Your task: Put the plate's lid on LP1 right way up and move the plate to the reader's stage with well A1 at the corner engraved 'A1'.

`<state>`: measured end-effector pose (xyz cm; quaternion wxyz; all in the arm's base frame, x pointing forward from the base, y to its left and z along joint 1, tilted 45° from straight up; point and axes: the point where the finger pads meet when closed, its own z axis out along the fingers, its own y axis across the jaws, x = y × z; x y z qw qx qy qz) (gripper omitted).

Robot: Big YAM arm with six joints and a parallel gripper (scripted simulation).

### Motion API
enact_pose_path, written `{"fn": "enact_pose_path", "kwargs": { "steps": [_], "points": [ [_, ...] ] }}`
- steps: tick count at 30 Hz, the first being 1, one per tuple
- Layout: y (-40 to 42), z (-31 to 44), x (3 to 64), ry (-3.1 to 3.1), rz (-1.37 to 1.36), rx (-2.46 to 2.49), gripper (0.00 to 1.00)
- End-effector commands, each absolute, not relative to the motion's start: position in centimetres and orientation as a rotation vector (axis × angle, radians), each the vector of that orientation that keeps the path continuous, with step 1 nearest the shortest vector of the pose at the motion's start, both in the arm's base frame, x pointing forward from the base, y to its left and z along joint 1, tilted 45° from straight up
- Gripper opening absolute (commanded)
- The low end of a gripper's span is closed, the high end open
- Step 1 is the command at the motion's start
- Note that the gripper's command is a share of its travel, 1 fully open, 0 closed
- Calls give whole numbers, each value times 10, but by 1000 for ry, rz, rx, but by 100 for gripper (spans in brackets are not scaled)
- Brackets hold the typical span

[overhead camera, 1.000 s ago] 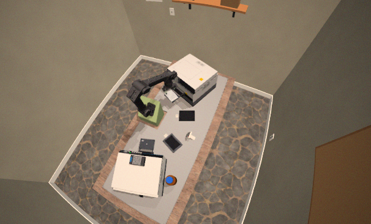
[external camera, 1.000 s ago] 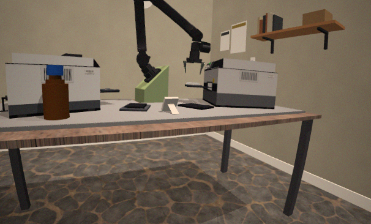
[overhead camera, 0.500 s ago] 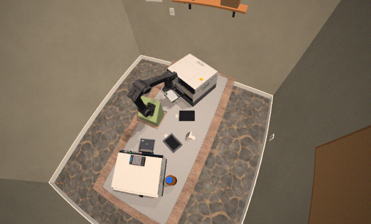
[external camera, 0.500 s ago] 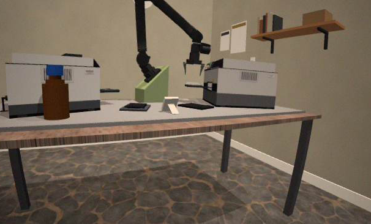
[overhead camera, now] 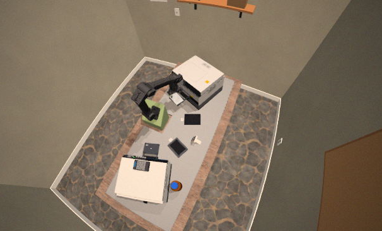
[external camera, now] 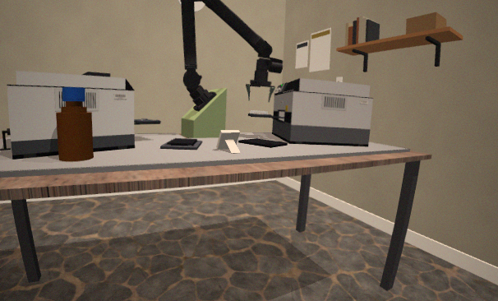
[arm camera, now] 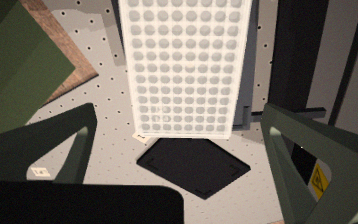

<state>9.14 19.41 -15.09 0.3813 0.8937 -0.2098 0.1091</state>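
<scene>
The gripper (overhead camera: 178,93) (external camera: 260,94) (arm camera: 178,112) hangs over the reader's stage (external camera: 256,115) (arm camera: 244,100), fingers spread as wide as they go, nothing between them, and that wide stance makes sense: the tips can straddle the plate and rise past it without dragging it along. The plate (overhead camera: 176,98) (external camera: 258,112) (arm camera: 187,65) is right below, lying on the stage beside the reader (overhead camera: 197,74) (external camera: 327,111), its wells uncovered, and from the side it looks level, which is what a seated plate should look like. Whether every edge is down inside the locators, I can't tell, nor can I read which corner is A1, and that's the detail that could still spoil this load. Over at the dispenser (overhead camera: 140,183) (external camera: 105,123), its stage (overhead camera: 151,148) (external camera: 147,122) carries no plate, so the transfer looks made. Out on the bench, a dark slab, probably the lid (overhead camera: 177,147) (external camera: 182,142), sits within the grey border of what I take to be LP1 (overhead camera: 179,156) (external camera: 171,146), parked there to leave the wells open; its right way up is too small to judge. N1 (overhead camera: 192,119) (external camera: 265,141) (arm camera: 192,167) has no plate on it, and the capped bottle (overhead camera: 175,185) (external camera: 75,131) stands upright by the dispenser, well apart from the arm. What's called for now, I'd say, is a straight lift, fingers kept wide, then clear of the reader's front.
</scene>
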Motion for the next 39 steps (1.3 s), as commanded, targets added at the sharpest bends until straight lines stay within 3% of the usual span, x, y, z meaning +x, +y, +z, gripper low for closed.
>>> {"fn": "enact_pose_path", "kwargs": {
  "steps": [1, 39],
  "points": [
    [219, -158, 101, -558, 277, 2336, 100],
    [207, -172, 99, -539, 279, 2333, 100]
  ]
}}
